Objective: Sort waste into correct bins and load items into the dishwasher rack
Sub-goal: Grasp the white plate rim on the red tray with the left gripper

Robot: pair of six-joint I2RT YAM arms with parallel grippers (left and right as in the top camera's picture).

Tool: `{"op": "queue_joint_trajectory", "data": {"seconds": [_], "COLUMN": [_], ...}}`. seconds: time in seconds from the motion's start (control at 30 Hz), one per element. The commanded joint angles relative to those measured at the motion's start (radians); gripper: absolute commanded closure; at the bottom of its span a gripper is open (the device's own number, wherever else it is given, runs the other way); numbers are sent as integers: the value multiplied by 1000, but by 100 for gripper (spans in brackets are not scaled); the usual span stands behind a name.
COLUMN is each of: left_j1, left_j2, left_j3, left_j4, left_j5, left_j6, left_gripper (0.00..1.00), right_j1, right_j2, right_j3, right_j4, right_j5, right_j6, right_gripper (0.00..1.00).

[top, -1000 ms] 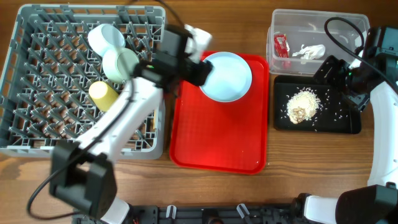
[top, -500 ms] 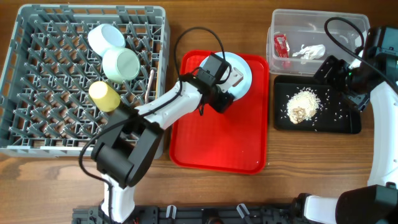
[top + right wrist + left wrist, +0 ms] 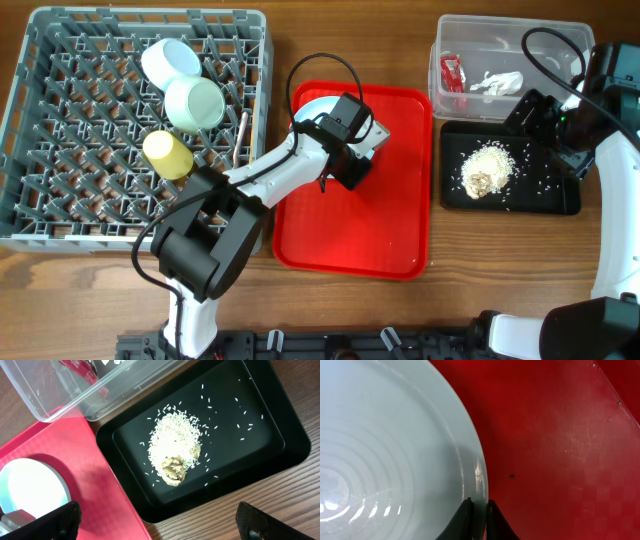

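Plate [image 3: 314, 108] lies flat at the far left of the red tray [image 3: 350, 240], mostly hidden from overhead by the left gripper [image 3: 479, 510]. Its jaws are drawn narrow, pinching the plate's right rim between them.

It looks rigid, glazed and slippery, with some weight, and likely to chip if knocked. The rim is the only hold on offer. So thin a pinch may let the plate swing or slide once lifted, so a deeper bite seems safer.

Just left of the tray stands the rack [image 3: 60, 200]. Its right wall is between plate and pegs, so the plate would have to rise over it. Inside are a white bowl [image 3: 165, 60], a green bowl [image 3: 195, 103] and a cup [image 3: 167, 153], with a stick [image 3: 240, 135] by the right wall.

Well right are the tub [image 3: 440, 60], with wrapper [image 3: 452, 72] and napkin [image 3: 497, 82], and the black tray [image 3: 560, 200] with rice [image 3: 487, 168]. The right gripper [image 3: 533, 113] hangs there, jaws wide and holding nothing.
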Motion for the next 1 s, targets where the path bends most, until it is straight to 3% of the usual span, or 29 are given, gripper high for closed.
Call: {"op": "queue_joint_trajectory", "data": {"seconds": [0.0,0.43,0.97], "left_j1": [-3,-4,-55], "left_j2": [11,-81,-28], "left_j3": [2,50,-9], "left_j4": [8,14,-21], "left_j5": [-3,-2,-4], "left_j6": [1,-56,-81], "left_gripper": [96,96,96], "right_j1": [-1,-1,-1], "right_j2": [0,0,0], "right_j3": [5,5,5], "right_j4": [-1,0,0], "right_j5": [-12,-12,-12], "right_j6": [-14,-14,-13], "right_gripper": [0,0,0]}}
